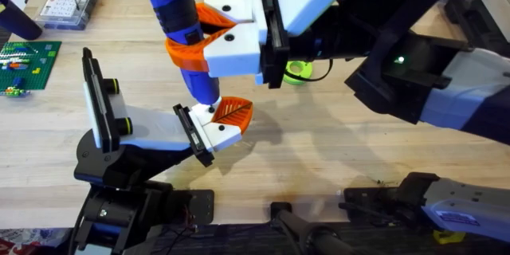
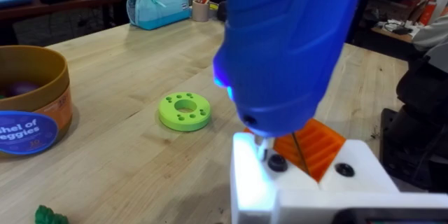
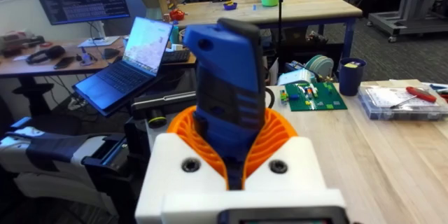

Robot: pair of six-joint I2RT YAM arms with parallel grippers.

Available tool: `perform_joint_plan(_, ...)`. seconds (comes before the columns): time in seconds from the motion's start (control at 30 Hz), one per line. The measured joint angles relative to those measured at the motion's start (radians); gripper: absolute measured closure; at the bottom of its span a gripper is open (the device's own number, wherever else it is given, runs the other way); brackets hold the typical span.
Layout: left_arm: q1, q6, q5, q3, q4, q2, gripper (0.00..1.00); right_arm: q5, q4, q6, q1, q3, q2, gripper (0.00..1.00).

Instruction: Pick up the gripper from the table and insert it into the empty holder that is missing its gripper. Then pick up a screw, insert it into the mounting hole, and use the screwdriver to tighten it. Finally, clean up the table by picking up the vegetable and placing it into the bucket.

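My right gripper is shut on the blue screwdriver, which stands upright between its orange pads. The screwdriver's thin tip presses down on the white holder at the end of my left arm, next to a dark screw. The orange ribbed gripper sits in that holder, where my left gripper is. The orange-brown bucket with a blue label stands farther off on the table. A bit of the dark-green vegetable lies near it.
A round bright-green disc with holes lies on the table between bucket and holder. At the far left are a clear parts box with a red-handled tool and a green baseplate. My right arm spans the right half.
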Motion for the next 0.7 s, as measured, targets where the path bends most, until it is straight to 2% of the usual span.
perform_joint_plan(0.13, 0.0, -0.004, 0.0, 0.0, -0.029, 0.0, 0.989, 0.0, -0.009, 0.01, 0.0, -0.003, 0.004, 0.94)
perform_joint_plan(0.5, 0.0, -0.003, 0.0, 0.0, -0.031, 0.0, 0.989, -0.005, 0.126, 0.094, -0.001, -0.009, 0.013, 0.939)
perform_joint_plan(0.7, 0.0, -0.003, 0.0, 0.0, -0.031, 0.0, 0.989, -0.079, 0.119, 0.137, -0.021, 0.033, 0.013, 0.939)
